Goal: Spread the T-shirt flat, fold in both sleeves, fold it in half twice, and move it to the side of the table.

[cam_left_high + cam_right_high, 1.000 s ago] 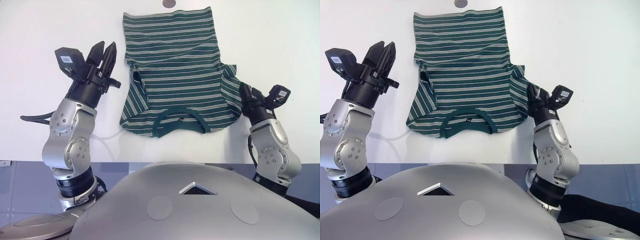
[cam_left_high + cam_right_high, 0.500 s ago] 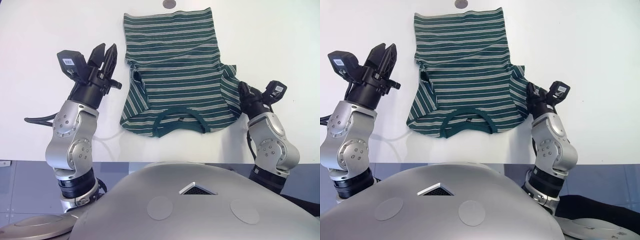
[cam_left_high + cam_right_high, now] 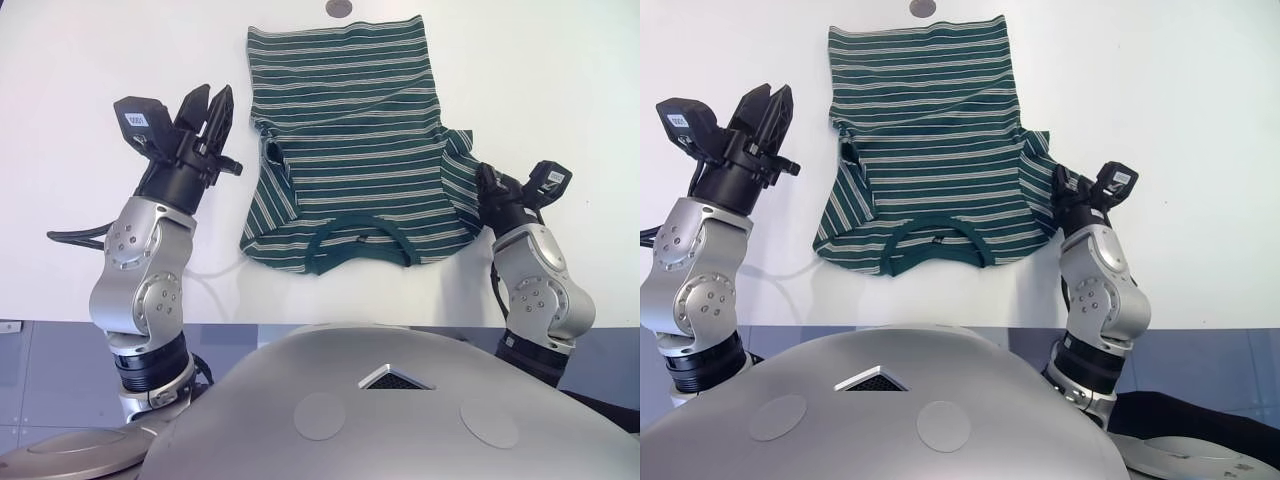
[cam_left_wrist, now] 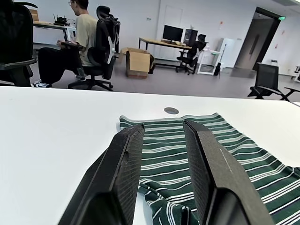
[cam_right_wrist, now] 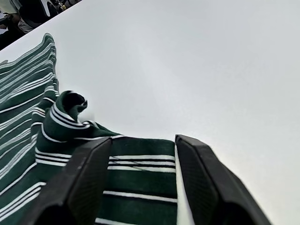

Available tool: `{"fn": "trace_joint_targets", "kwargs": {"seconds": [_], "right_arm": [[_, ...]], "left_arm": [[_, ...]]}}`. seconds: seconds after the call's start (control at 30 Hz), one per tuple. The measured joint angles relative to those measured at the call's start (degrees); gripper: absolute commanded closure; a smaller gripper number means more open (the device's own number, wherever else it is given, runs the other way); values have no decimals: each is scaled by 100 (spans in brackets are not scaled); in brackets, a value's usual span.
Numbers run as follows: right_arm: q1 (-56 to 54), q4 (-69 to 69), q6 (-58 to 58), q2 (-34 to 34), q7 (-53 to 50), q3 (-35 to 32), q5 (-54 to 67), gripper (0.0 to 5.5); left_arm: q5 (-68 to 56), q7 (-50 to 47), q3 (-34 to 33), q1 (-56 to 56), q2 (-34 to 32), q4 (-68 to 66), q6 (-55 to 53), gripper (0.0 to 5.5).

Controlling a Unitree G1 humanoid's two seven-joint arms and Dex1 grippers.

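Observation:
A green T-shirt point(image 3: 350, 150) with white stripes lies on the white table point(image 3: 560, 80), collar toward me and hem at the far side. Its left sleeve point(image 3: 268, 205) is tucked in along the body, and its right sleeve point(image 3: 458, 165) is bunched at the edge. My left gripper point(image 3: 212, 98) is held above the table to the left of the shirt, open with nothing in it; its fingers point(image 4: 129, 150) point toward the hem. My right gripper point(image 3: 487, 180) sits low at the right sleeve, open, with the sleeve's edge point(image 5: 140, 164) lying between its fingers point(image 5: 91, 164).
A small dark round mark point(image 3: 338, 7) is on the table just beyond the hem. A black cable point(image 3: 75, 237) trails by my left arm near the table's front edge. Bare table surface lies to both sides of the shirt. Office chairs and desks stand beyond the table.
My right gripper has edged a little inward toward the right sleeve. My left arm has barely shifted. The shirt lies as before.

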State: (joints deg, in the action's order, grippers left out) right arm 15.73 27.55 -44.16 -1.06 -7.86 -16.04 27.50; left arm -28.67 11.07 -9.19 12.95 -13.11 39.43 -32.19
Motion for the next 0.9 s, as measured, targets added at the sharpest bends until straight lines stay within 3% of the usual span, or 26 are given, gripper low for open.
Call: {"fn": "trace_joint_targets", "kwargs": {"seconds": [0.2,0.63,0.73,0.9], "right_arm": [[86,34,17,-89,148,177,-110,305],[246,24,377,-215,362,511,-573,547],[255,25,602,-266,424,611,-774,549],[203,399,1188,-672,1012,1326,-1201,549]], "left_arm": [[-2,20,-6,-2,-51,-56,0,394],[-3,36,-1,-35,-56,-100,0,393],[-3,35,-1,-39,-56,-110,0,393],[0,29,6,-41,-51,-143,1,393]]}}
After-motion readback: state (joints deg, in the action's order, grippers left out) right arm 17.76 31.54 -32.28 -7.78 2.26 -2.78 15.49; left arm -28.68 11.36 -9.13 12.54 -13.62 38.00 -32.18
